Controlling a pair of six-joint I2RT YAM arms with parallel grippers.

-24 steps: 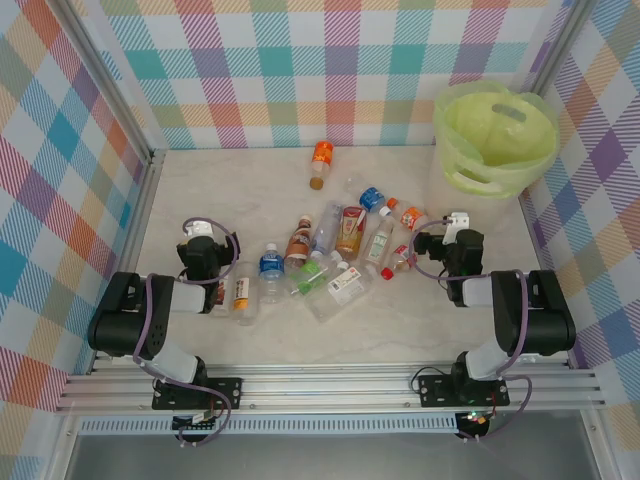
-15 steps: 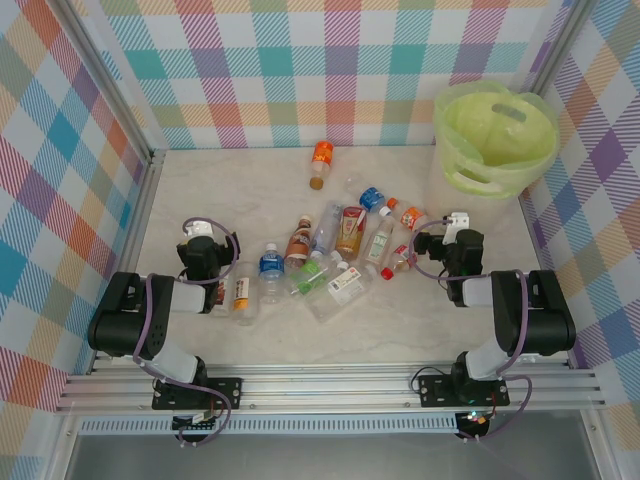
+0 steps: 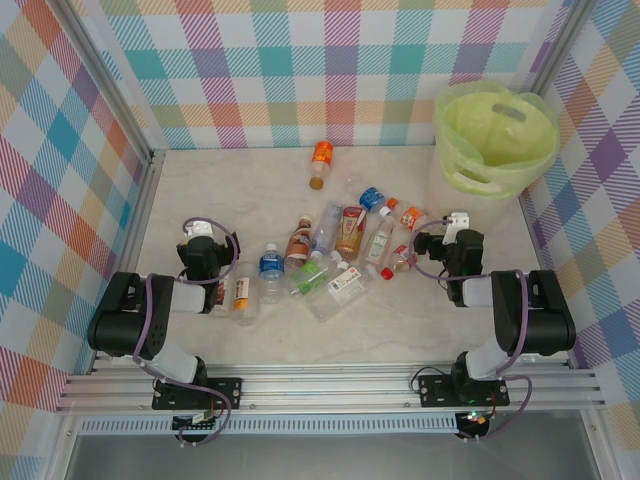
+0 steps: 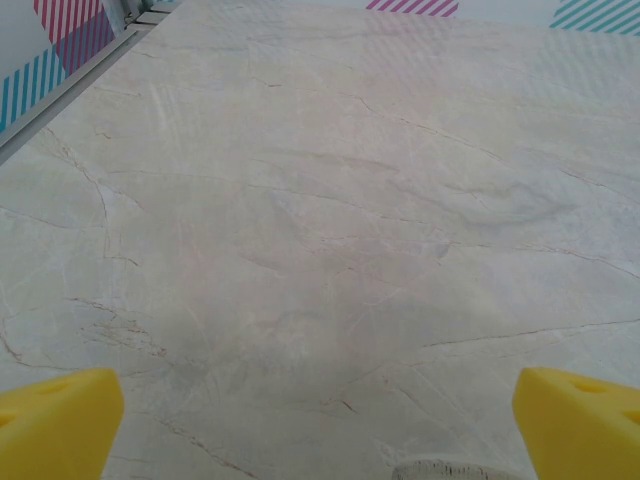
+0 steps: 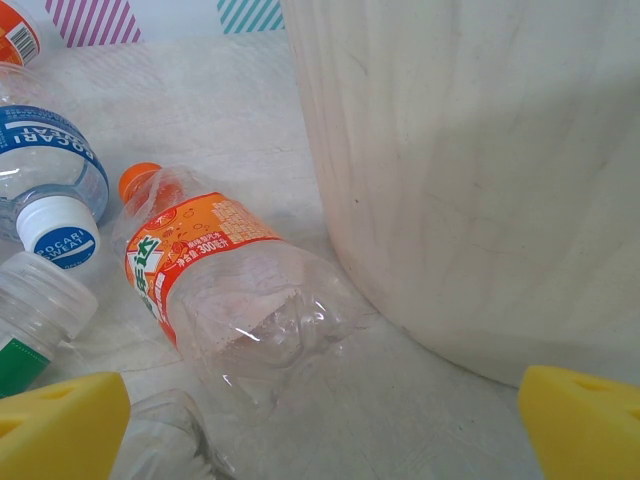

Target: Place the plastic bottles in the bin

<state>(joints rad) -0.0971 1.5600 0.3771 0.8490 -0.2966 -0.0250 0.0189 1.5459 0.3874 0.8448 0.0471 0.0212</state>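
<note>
The table (image 3: 420, 320) is a flat, pale, marble-veined surface. The bin (image 3: 495, 135) stands upright at its far right corner. It is round, of smooth whitish plastic with a handle slot, and lined with a translucent lime-green bag.

The plastic bottles (image 3: 335, 255) lie on their sides in a loose cluster at mid-table, between my arms. They are clear and thin-walled, some crumpled, with coloured labels and caps. One orange-labelled bottle (image 3: 321, 158) lies apart near the far wall.

My right pincer (image 5: 320, 430) is spread wide and holds nothing. It faces a dented orange-capped bottle (image 5: 220, 290) just beside the bin wall. My left pincer (image 4: 320, 430) is likewise wide, over bare table.

Nothing has shifted from a moment ago.
</note>
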